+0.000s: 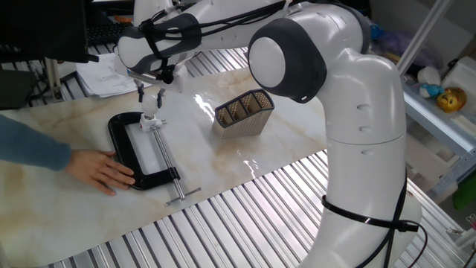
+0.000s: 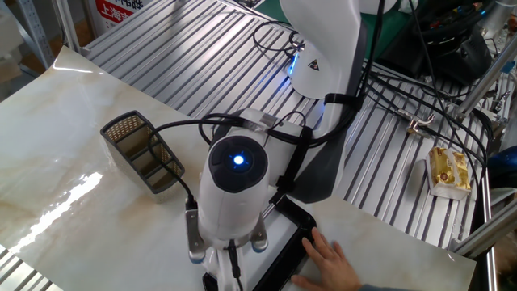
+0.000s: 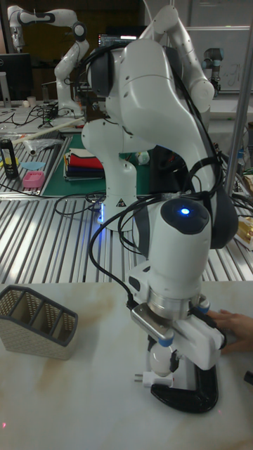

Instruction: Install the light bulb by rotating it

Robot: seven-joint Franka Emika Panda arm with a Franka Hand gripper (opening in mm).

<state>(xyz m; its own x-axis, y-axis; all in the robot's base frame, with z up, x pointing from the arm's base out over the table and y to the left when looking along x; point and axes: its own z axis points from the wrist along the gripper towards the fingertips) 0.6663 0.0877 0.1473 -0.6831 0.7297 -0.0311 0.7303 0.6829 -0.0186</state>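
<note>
small white frosted light bulb [image 3: 161,360], upright, globe up, narrow base down over white socket

Light bulb [image 3: 161,358]: only partly seen between the gripper [image 3: 163,356] fingers in one fixed view; its base sits in the white socket. In one fixed view it is a tiny white speck; in the other fixed view the arm's wrist hides it.
Black C-clamp [image 1: 134,152]: mostly covered by the arm in the other fixed view; far end cut off in the tall fixed view.
Person's hand [image 1: 100,170]: forearm cut off at the left edge.
Mesh basket [image 3: 36,320]: left side cut off in the tall fixed view.
</note>
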